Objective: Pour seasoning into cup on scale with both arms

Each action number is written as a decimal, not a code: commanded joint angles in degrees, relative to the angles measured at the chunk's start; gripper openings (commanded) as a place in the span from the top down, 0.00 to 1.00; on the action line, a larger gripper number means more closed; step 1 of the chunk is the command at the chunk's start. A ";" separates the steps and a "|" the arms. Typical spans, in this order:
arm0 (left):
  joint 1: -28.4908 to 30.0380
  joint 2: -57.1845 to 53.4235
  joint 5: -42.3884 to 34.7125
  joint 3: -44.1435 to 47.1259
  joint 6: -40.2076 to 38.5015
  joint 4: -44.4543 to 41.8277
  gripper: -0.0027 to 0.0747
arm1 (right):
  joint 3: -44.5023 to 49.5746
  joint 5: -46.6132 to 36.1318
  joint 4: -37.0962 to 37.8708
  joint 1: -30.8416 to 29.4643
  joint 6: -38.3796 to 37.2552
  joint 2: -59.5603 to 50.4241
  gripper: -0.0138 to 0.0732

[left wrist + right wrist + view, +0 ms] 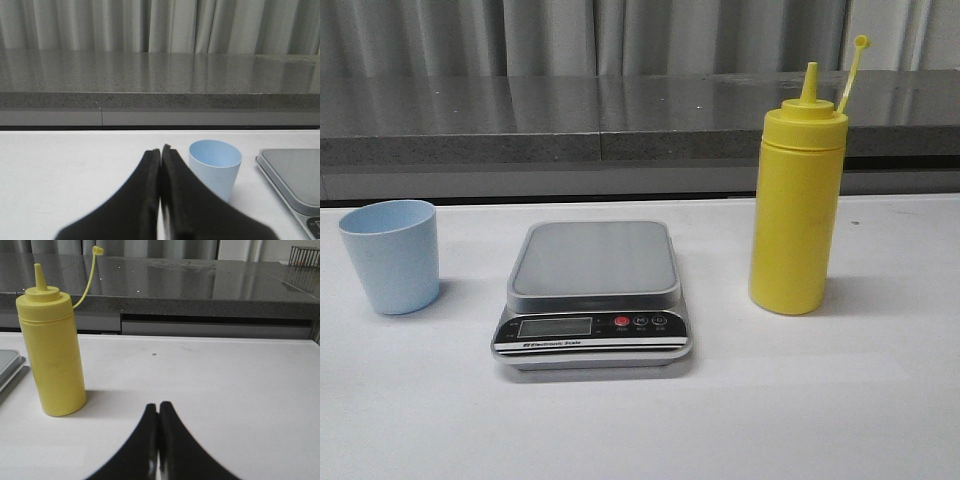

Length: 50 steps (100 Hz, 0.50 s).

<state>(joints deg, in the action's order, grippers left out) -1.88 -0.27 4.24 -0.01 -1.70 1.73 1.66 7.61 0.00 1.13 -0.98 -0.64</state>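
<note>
Front view finds the job not yet begun: nearest, the scale [592, 295] sits bare at the table's middle, platform silver-grey, red button on its black panel. Farther back, the pale blue cup [390, 255] stands apart on its left, the tall yellow bottle [797, 200] on its right, cap sticking up beside the nozzle. Wrist views show the left gripper [160, 152] and right gripper [158, 407] pressed closed, holding nothing.
</note>
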 commanded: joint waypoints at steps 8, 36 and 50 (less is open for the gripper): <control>0.05 -1.81 -4.69 2.13 0.04 0.46 0.99 | -0.92 -4.65 0.76 -0.29 -0.16 -1.34 0.89; 0.05 -1.81 -4.81 2.13 0.04 0.46 0.99 | -0.92 -4.65 0.76 -0.29 -0.16 -1.34 0.89; 0.05 -1.81 -6.03 2.13 -0.07 0.46 0.99 | -0.92 -4.65 0.76 -0.29 -0.16 -1.34 0.89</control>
<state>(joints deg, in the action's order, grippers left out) -1.88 -0.27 4.14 -0.01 -1.70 1.73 1.66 7.61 0.00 1.13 -0.98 -0.64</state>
